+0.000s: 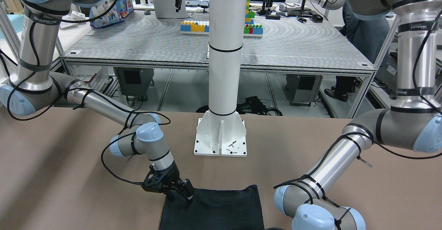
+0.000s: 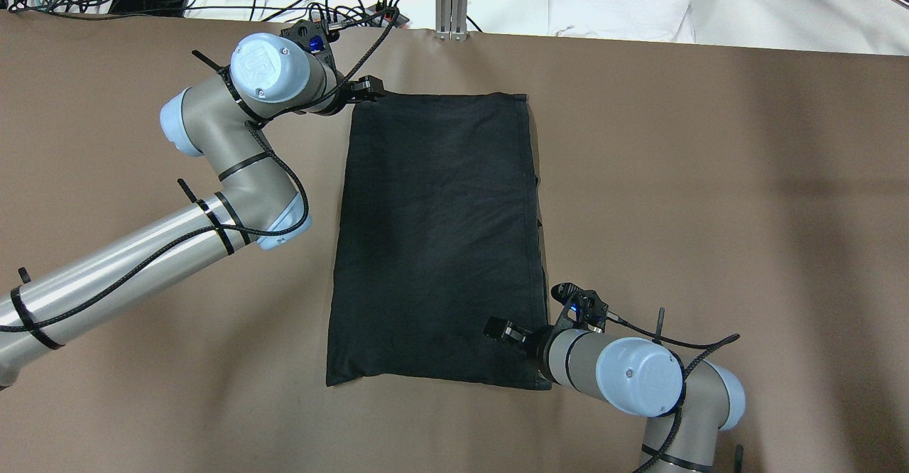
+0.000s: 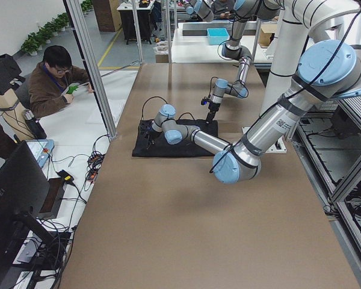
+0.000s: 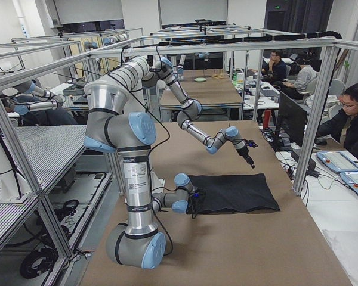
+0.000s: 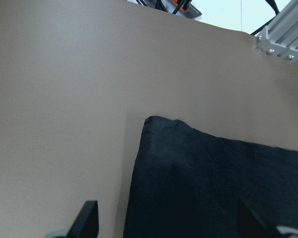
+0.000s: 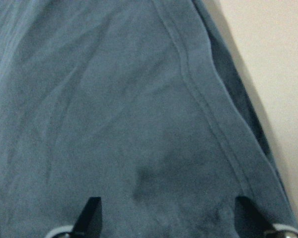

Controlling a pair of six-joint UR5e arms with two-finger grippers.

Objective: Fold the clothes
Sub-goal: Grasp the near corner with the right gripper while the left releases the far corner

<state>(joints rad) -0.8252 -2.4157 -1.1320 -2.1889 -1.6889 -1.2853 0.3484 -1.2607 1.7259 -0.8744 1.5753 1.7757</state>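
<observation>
Black garment [image 2: 437, 238] lies flat on the brown table [image 2: 710, 210]; in the overhead view its long axis runs 12 to 6, with the short edges far from and near to the robot. Left gripper [image 2: 371, 90] sits at the garment's 11 o'clock corner, right gripper [image 2: 498, 330] at the 5 o'clock corner, so they're on diagonal corners and each arm is nearest its own. In the left wrist view the fingers [image 5: 88, 218] are spread wide with nothing between them. The cloth corner [image 5: 154, 124] lies ahead at 12, between the finger lines, with the cloth filling the 1 to 5 side and bare table from 7 to 11. In the right wrist view the fingers [image 6: 91, 214] are also wide apart and hold nothing. They're over the cloth, and the hem seam [image 6: 198, 94] runs from 12 down to 5, with the table showing beyond it at 2. My guess is the next move is a pinch at each corner, so what matters is each corner's offset from its finger gap: the left needs to go forward, the right looks already over its edge. Can't tell if any fingertip touches the cloth. The wrist body covers most of the left gripper from overhead. In the front-facing view the right gripper [image 1: 180, 196] shows at the cloth corner, but the left gripper is out of frame and the garment is cut off at the bottom. A second layer peeks out past the seam; how many layers there are is unclear.
</observation>
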